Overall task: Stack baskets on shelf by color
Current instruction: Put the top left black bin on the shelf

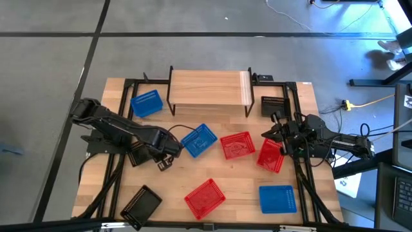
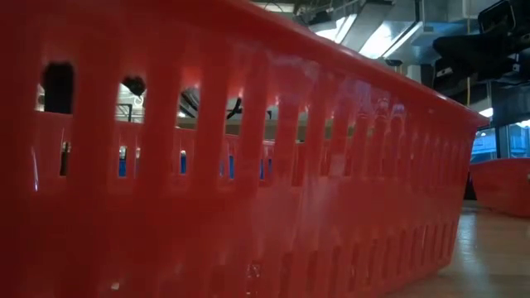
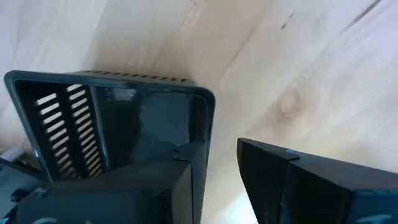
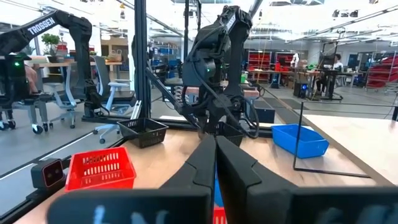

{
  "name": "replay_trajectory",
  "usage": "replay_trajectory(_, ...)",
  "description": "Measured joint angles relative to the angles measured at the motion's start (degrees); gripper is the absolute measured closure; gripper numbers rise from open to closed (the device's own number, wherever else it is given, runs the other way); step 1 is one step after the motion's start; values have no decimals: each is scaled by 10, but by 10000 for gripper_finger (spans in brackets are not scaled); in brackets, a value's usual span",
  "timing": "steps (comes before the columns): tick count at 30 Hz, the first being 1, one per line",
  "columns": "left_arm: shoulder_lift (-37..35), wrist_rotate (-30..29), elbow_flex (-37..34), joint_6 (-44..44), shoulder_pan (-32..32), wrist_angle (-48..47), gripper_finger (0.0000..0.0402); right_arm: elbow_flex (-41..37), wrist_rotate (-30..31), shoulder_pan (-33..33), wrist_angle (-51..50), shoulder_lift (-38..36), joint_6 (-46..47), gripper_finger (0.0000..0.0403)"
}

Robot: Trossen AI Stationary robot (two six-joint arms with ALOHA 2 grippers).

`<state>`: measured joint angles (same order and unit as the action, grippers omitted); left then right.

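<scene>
- Reaching for a black basket looks like the step in hand: it sits on the table's left side, under the left arm's wrist, and in the left wrist view its rim and slotted wall lie right at the fingers.
- The left gripper stands with its jaws only partly open; one finger seems to be at the basket's rim, the other outside on bare wood. I judge nothing is gripped yet.
- Next, the jaws would need to straddle that wall squarely, close, then lift toward the shelf at the far middle, whose plank top carries no baskets.
- Other baskets lie scattered: a blue basket just right of the left gripper, another blue one by the shelf's left legs, a red basket mid-table, another red one near the front edge.
- The right gripper waits at the right with fingers pressed together, empty, just above a tilted red basket.
</scene>
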<state>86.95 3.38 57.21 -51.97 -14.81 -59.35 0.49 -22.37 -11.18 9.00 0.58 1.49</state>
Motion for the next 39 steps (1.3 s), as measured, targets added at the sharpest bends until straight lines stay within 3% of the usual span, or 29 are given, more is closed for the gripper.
replay_trajectory(18,1,-54,-1,-8,-3,7,318,0,2,0,-1,0,-1,389)
replay_trajectory(22,1,-52,-25,-44,-3,43,318,0,2,0,-1,0,-2,389)
replay_trajectory(34,1,-58,-78,-46,-2,64,318,0,2,0,-1,0,-2,389)
replay_trajectory(39,1,-44,-91,-32,-2,102,350,0,2,0,-1,0,-2,389)
